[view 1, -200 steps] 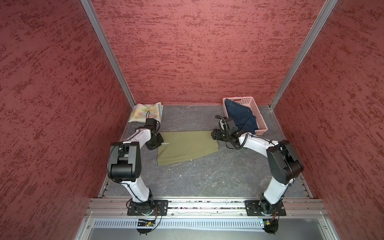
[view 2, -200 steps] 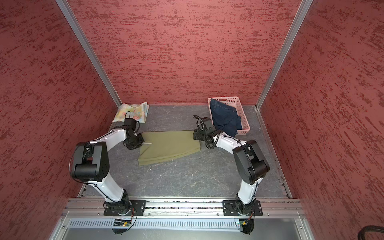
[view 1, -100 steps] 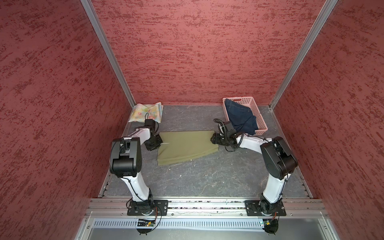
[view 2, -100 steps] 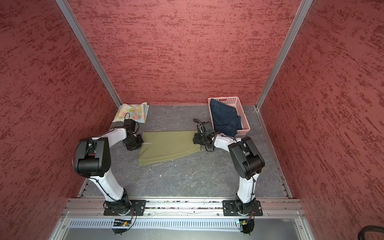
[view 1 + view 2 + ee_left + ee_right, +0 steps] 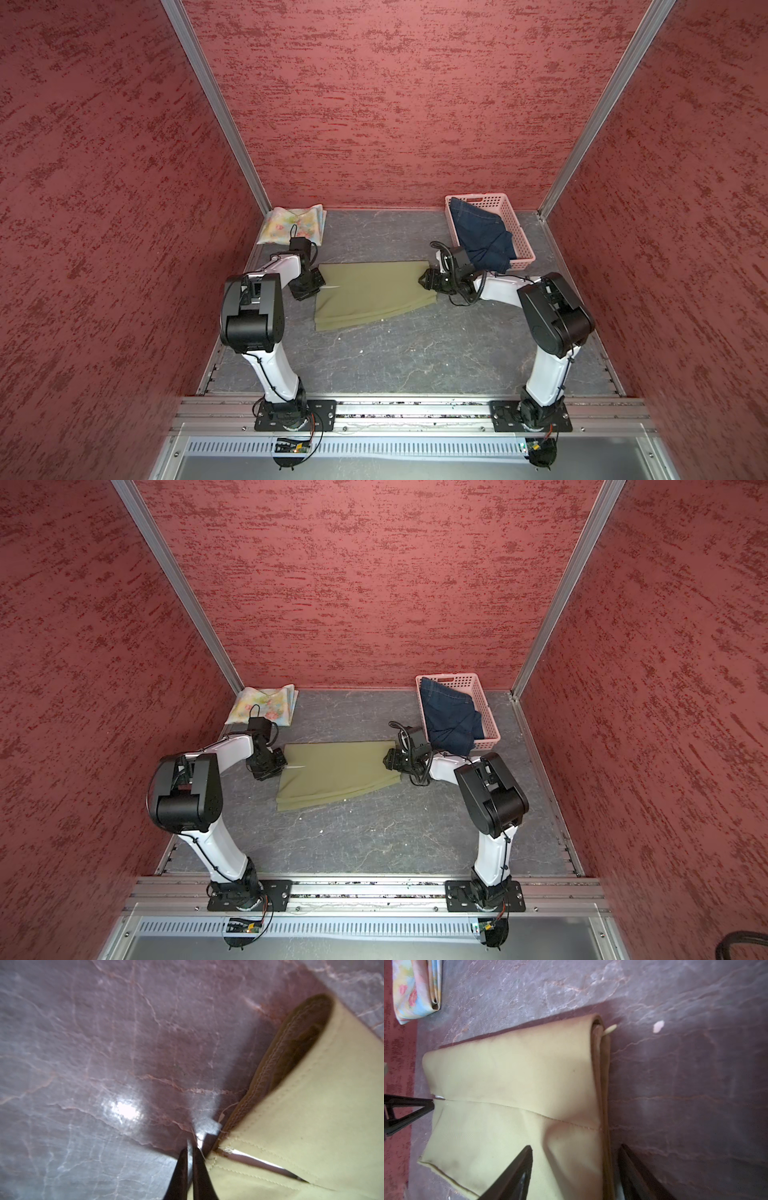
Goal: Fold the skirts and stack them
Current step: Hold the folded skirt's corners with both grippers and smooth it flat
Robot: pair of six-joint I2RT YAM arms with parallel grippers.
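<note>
Biggest worry here: the left jaws are sitting right at the very edge of the olive skirt [image 5: 370, 291]. If they're only nipping a thread or a sliver of hem, the cloth is probably sliding out the moment that arm lifts, and the fold is coming out lopsided. The other side has its own risk. The right jaws are straddling a thick stack of layers, and if they end up biting only the top ones, the lower layers are staying behind and the skirt is fanning open. An uneven lift could also be dragging the whole thing across the bench [image 5: 395, 357]. As for the jaws, the left ones are pressed together with their tips touching the skirt's edge by the seam, and the wrist view isn't showing whether any cloth is actually caught. The right ones are standing well spread, one side over the cloth and the other on the bench side of the folded edge, gripping nothing yet. The olive skirt is lying folded mid-bench between both arms. The floral skirt [image 5: 276, 226] is sitting folded in the far left corner, and the denim skirt [image 5: 478, 237] is slumping in the basket [image 5: 521, 235].
</note>
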